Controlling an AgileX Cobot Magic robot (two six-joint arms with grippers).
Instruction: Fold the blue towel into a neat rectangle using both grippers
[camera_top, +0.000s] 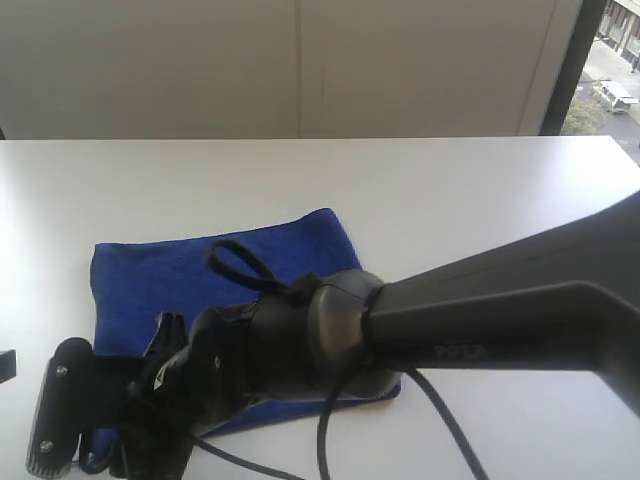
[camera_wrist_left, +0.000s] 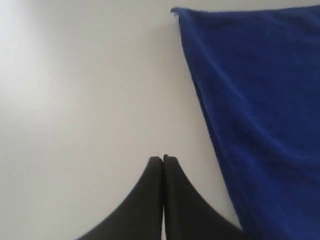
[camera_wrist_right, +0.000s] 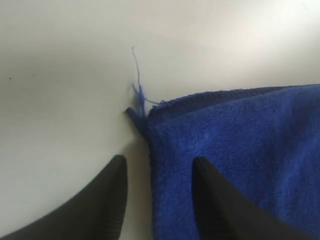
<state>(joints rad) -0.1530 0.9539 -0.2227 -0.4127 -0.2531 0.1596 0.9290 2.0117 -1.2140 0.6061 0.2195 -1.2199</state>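
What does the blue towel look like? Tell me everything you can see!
The blue towel is deep royal blue, soft and fuzzy like microfibre. It lies flat on the white table, seemingly folded, since a lower layer peeks out at one corner, where a loose thread sticks out. The right tool stands open over that corner's edge, one finger above cloth, one above table. The shut left tool sits beside it, not touching.

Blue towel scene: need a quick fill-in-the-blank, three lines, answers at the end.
1. The blue towel lies on a ____ table.
2. The left end effector is ____ (open/shut), over bare table beside the towel.
3. The right end effector is ____ (open/shut), straddling the towel's edge near a frayed corner.
Missing words: white; shut; open.
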